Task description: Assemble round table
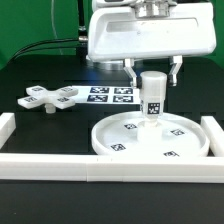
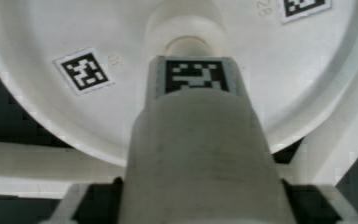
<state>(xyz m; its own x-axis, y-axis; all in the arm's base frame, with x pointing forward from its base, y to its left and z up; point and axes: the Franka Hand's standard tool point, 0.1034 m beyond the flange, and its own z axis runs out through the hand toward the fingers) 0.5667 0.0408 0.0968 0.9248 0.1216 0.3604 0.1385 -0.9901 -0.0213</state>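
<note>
Gripper [image 1: 153, 74] closed on upright post [image 1: 152, 100] at disc [image 1: 148, 146] centre; in wrist view post's body hid its foot, seating unclear.

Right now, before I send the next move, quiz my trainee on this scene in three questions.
1. True or false: the cross-shaped piece lies on the table, outside the round disc.
2. What does the pincer hold? A) the cylindrical post B) the cross-shaped piece C) nothing
3. Fill in: the post stands ____ over the disc's middle.
Key: 1 true; 2 A; 3 upright.
</note>
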